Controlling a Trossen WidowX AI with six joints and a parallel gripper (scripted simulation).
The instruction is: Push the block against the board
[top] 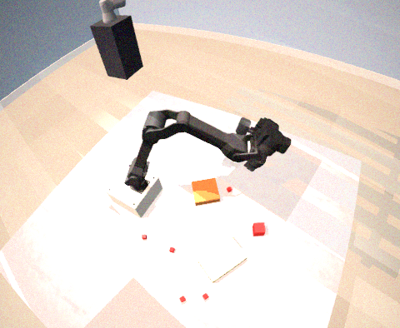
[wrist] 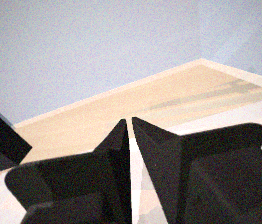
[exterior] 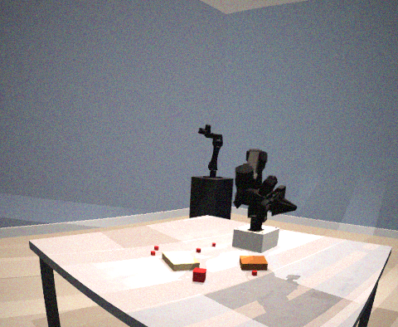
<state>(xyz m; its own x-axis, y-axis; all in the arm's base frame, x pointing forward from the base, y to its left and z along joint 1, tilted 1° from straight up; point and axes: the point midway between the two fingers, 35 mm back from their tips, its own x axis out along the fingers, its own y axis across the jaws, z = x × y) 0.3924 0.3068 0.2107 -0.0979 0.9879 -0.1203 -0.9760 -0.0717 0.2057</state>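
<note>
One white counter (top: 273, 258) (exterior: 118, 265) carries the arm (top: 207, 133) (exterior: 255, 178), mounted near its far edge in the exterior view. The gripper (top: 266, 129) (exterior: 294, 207) (wrist: 129, 122) is clenched on nothing, raised toward the right-hand corner there. The pale board (top: 223, 259) (exterior: 181, 261) lies nearer the left corner; the orange block (top: 206, 191) (exterior: 253, 262) sits nearer the right edge — well apart. One red cube (top: 258, 229) (exterior: 199, 275) rests toward the near corner — five tiny cubes lie scattered.

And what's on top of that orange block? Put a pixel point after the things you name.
Nothing rests on the orange block (top: 206, 191) (exterior: 253, 261): its upper face shows in full from above, part bright and part shaded. Its underside is hidden against the table (top: 302, 266) (exterior: 118, 270), so I can't see beneath it.
</note>
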